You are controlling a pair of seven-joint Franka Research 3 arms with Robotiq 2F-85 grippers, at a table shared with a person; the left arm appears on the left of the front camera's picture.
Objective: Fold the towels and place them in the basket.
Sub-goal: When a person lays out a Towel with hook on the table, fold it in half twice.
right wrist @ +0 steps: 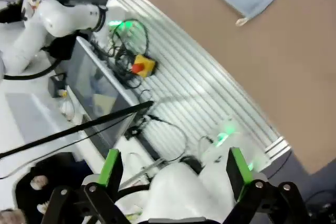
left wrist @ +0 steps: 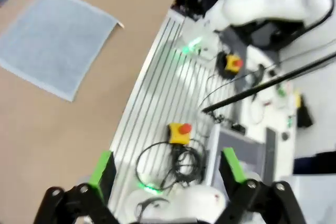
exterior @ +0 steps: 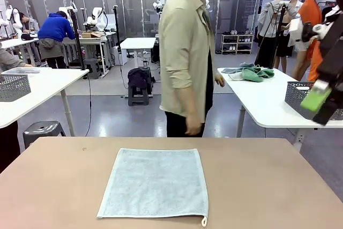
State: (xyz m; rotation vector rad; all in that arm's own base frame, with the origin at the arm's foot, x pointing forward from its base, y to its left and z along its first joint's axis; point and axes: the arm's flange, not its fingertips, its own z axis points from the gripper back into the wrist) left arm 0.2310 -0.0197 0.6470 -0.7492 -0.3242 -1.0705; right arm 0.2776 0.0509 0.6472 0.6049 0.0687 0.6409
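Towel (exterior: pixel 154 183) spread flat on the table (exterior: pixel 257 186), edges free for folding.
Left gripper (left wrist: pixel 167 158) and right gripper (right wrist: pixel 174 156) gape wide, empty (held clear of it).

The front camera sits well above the counter (exterior: pixel 257 186) and looks somewhat down across it at the person (exterior: pixel 185 57) on the far side, with the towel (exterior: pixel 155 182) beneath it. Both wrist cameras are high up and face steeply down — one past the left arm's fingers (left wrist: pixel 102 169), one past the right arm's fingers (right wrist: pixel 236 166) — each rolled, so the counter runs slantwise. All three views share the towel and the counter; the wrist views also share the ribbed base plate (left wrist: pixel 168 77) and the yellow button box (left wrist: pixel 179 132).
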